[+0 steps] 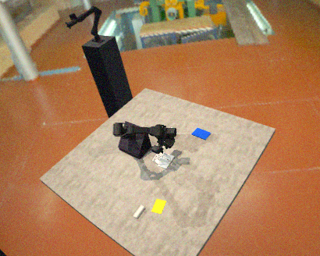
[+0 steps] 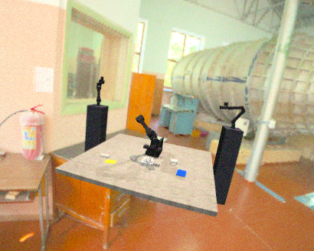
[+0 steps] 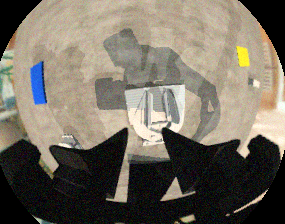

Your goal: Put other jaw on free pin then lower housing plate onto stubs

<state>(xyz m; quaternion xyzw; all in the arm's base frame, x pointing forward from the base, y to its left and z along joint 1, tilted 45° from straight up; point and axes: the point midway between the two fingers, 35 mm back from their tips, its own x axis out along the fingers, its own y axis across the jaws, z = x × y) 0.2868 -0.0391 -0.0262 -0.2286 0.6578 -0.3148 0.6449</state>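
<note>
One white, ribbed, angular assembly [image 1: 163, 159] [image 2: 147, 161] [image 3: 155, 111] lies below my black tapered jaws, which stand apart, holding nothing.

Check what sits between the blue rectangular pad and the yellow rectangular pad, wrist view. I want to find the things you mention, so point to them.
The white base assembly [image 1: 164, 160] [image 2: 148, 161] [image 3: 179, 97], under the arm's shadow; the wrist view shows it.

A yellow square [image 1: 158, 206] [image 2: 110, 161] [image 3: 243, 56] lies flat on the worktop [image 1: 232, 133] [image 2: 193, 195] [image 3: 68, 30], near one corner, with a small whitish block [image 1: 139, 211] [image 2: 104, 155] [image 3: 254, 82] just beside it. Well apart lies a blue rectangle [image 1: 200, 133] [image 2: 181, 173] [image 3: 38, 83]. A red fire extinguisher [image 2: 32, 135] stands upright on a brown desk [image 2: 14, 174].
</note>
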